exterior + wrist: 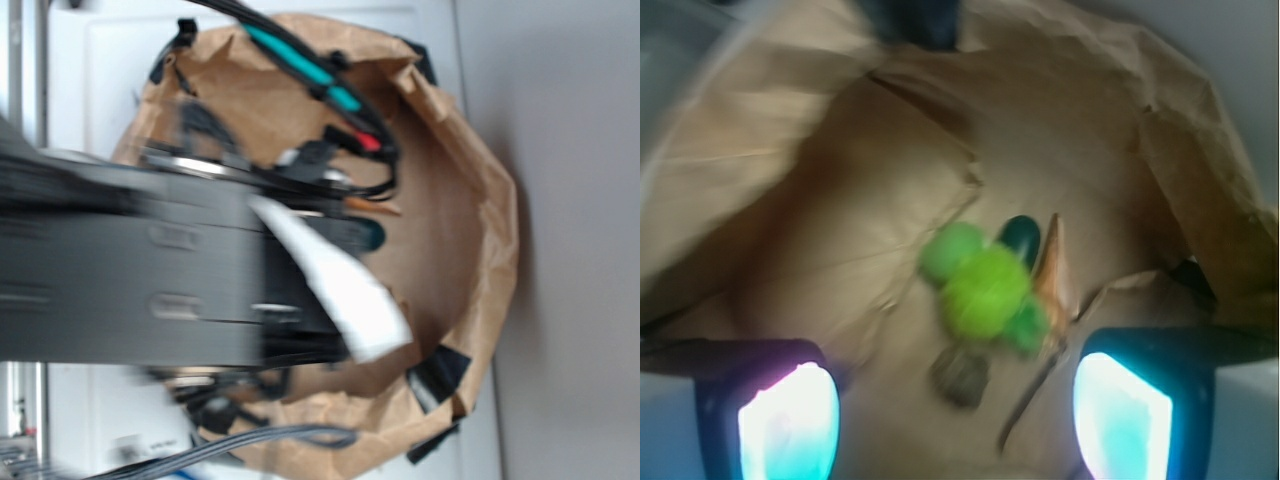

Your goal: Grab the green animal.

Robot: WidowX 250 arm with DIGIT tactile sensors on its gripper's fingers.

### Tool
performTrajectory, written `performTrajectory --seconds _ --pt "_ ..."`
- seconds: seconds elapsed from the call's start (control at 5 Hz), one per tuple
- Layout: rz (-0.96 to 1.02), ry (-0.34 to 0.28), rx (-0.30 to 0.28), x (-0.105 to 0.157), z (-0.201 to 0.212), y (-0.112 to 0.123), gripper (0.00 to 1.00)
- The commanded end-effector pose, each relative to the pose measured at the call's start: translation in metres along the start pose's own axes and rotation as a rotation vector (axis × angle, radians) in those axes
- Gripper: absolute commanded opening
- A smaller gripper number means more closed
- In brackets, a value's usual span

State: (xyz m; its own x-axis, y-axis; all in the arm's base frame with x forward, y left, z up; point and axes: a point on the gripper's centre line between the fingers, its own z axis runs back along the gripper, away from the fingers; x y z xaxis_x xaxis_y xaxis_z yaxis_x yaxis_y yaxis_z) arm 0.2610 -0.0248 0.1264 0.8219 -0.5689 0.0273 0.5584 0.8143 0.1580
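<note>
In the wrist view the green animal (pixel 983 285) lies on the brown paper floor of the bag, a fluffy lime-green ball with a paler round end at its upper left and a darker green prong at its lower right. My gripper (pixel 955 425) hangs above it, jaws wide apart, nothing between them; the toy sits just beyond the gap, slightly right of its middle. The fingers (pixel 785 420) glow cyan at the frame's bottom corners. In the exterior view the blurred black arm (pixel 150 270) reaches into the bag and hides the toy.
A dark green glossy capsule (pixel 1021 237) and an orange-tan shell (pixel 1054 270) touch the toy's far right side; the capsule's tip shows in the exterior view (pixel 366 234). A small grey-brown lump (pixel 962 377) lies just before the toy. Crumpled paper bag walls (pixel 490 230) surround everything.
</note>
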Motion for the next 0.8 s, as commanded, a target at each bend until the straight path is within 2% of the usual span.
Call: performTrajectory --seconds 0.0,0.2,0.6 --pt "-0.066 0.03 0.04 0.008 -0.04 0.0 1.0" --pt "-0.132 0.063 0.011 0.002 -0.06 -0.005 1.0" --pt "-0.12 0.146 0.023 0.002 -0.093 -0.005 1.0"
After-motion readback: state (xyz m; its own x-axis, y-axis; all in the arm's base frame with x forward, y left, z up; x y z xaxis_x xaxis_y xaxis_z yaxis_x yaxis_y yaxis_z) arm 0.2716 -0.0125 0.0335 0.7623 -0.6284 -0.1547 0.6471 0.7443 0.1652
